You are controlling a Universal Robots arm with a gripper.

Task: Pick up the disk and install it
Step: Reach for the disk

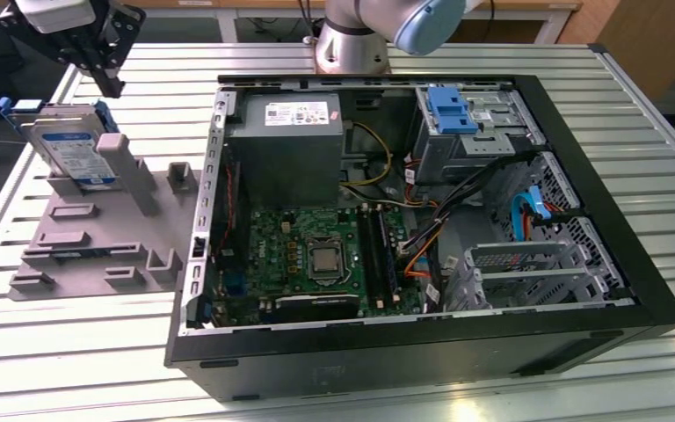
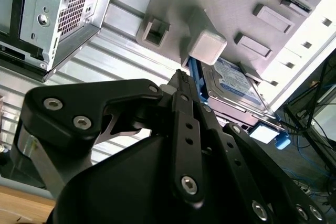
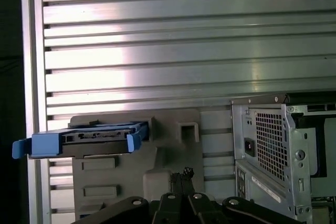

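Silver disk (image 1: pixel 70 145) leans on the grey stand (image 1: pixel 91 237), and the empty gripper (image 1: pixel 112 88) above the stand, pinched together, could topple it if lowered closed.

Disk (image 1: pixel 70 149) is showing silver with a white-and-blue label, blue rail (image 3: pixel 79 142); stand (image 1: pixel 91 236) is looking grey, gripper (image 1: pixel 112 88) black, motherboard (image 1: pixel 296 237) green
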